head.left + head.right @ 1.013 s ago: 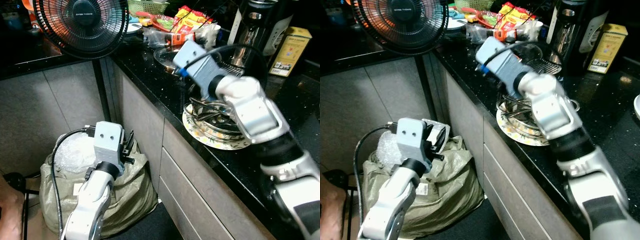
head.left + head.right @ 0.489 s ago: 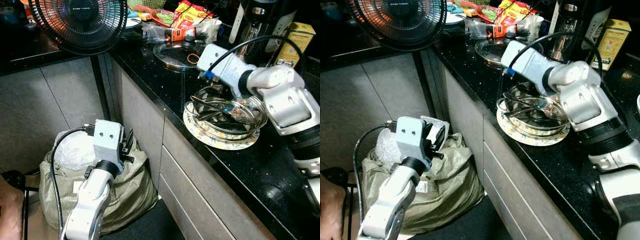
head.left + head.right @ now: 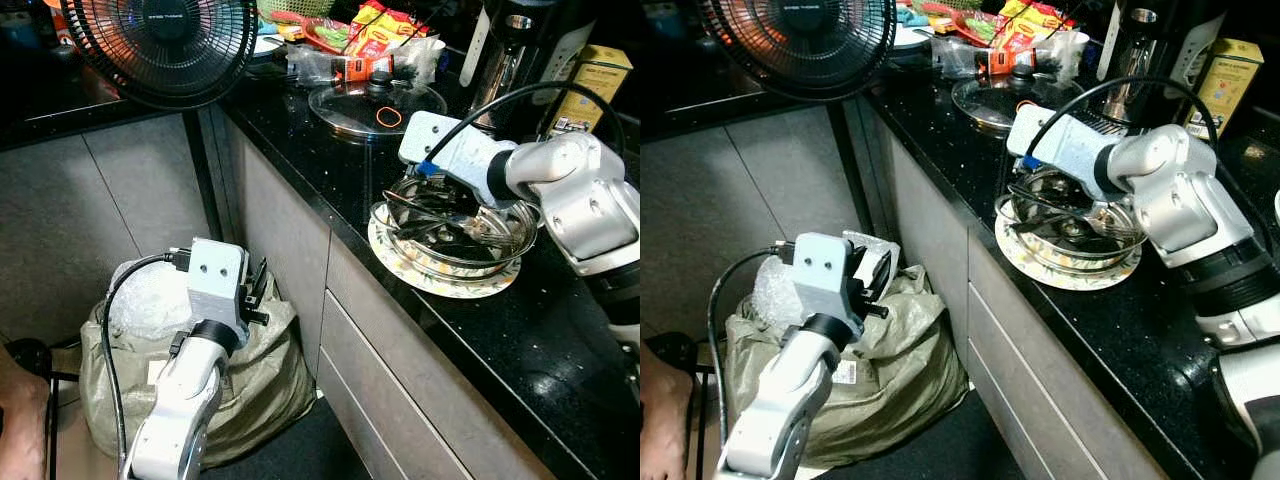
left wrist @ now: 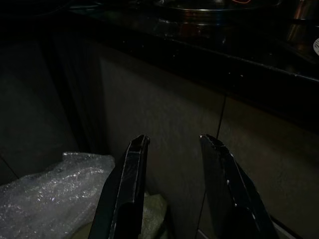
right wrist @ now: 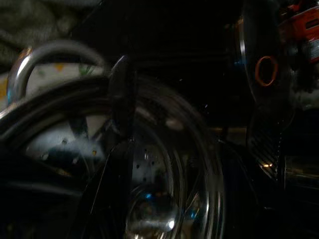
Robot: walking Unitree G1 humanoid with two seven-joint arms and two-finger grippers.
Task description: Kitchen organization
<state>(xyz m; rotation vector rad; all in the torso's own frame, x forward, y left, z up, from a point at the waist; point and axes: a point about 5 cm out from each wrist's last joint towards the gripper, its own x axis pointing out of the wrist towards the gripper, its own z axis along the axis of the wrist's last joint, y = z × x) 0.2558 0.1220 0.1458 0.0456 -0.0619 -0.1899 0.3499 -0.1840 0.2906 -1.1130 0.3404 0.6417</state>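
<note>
Evidently early on: the right gripper (image 5: 119, 144) is reaching into the steel bowl (image 3: 455, 225) (jaw state unclear), while the left gripper (image 4: 174, 199) is hanging released.

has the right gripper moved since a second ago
Yes. The right gripper has swung down from above the glass lid to the metal bowl on the plate.

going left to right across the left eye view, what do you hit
green sack stuffed with bubble wrap on the floor → left gripper hanging beside it → round glass pot lid with an orange ring → shiny steel bowl on a patterned plate → yellow box
</note>
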